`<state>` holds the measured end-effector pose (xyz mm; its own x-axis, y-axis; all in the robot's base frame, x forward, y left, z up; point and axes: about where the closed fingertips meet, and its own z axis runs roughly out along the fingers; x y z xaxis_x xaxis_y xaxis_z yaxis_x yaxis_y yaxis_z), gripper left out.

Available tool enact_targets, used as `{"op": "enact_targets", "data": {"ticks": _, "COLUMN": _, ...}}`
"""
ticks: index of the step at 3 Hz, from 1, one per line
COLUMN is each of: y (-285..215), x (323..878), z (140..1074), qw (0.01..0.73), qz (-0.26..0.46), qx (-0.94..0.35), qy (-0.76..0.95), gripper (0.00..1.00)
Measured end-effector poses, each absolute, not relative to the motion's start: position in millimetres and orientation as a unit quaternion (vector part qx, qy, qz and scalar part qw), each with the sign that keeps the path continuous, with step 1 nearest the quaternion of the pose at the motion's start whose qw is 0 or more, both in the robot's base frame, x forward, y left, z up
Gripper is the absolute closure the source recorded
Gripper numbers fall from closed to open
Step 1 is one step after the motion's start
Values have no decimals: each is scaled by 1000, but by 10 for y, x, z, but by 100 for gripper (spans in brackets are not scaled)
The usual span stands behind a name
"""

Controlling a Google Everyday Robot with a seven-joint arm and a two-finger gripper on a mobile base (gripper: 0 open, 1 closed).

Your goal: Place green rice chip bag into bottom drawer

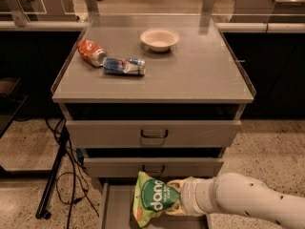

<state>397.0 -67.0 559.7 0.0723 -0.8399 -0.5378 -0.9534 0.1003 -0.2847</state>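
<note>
**One green bag gripped over the lowest drawer**

One white arm (248, 205) comes in from the lower right corner, cut off by the frame edge. At its end the pincer (172, 205) is clenched on the right side of the green rice chip bag (151, 199). Only pale, cream-coloured parts of the pincer show past the crinkled foil; the rest is hidden behind the bag.

The bag is held sideways, sticking out to the left from the pincer. It is bright green with a darker green round patch, and its white lettering runs sideways up the face. The top edge is crimped and pale. Orange-tan shapes near its lower end are hard to make out. It hangs over the pulled-out bottom drawer (118, 209), in front of the middle drawer (190, 167). Whether its lower edge touches the drawer floor cannot be told.

Only a strip of plain grey floor and the left wall of that drawer show. The bag and arm cover the rest, and the picture's bottom edge cuts off its front.

Above, the middle drawer's handle is partly hidden by the bag's top. The top drawer (105, 133) shows its whole grey front and black bar handle.

On the counter (200, 75) a crushed blue can (125, 66) lies near a crushed orange-red can (92, 52), and a pale bowl (159, 38) sits farther back. Dark cables (71, 185) trail over the speckled floor on the left.
</note>
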Motion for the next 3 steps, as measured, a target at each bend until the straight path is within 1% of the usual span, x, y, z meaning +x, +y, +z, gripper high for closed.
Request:
{"op": "enact_targets", "data": {"ticks": 1, "y": -772, "x": 4169, "z": 5442, "qw": 337, "qz": 83, "qx": -664, "qy": 662, "gripper": 100}}
{"op": "enact_targets", "data": {"ticks": 3, "y": -801, "x": 4196, "z": 5284, "qw": 331, "qz": 77, "qx": -662, "qy": 668, "gripper": 100}}
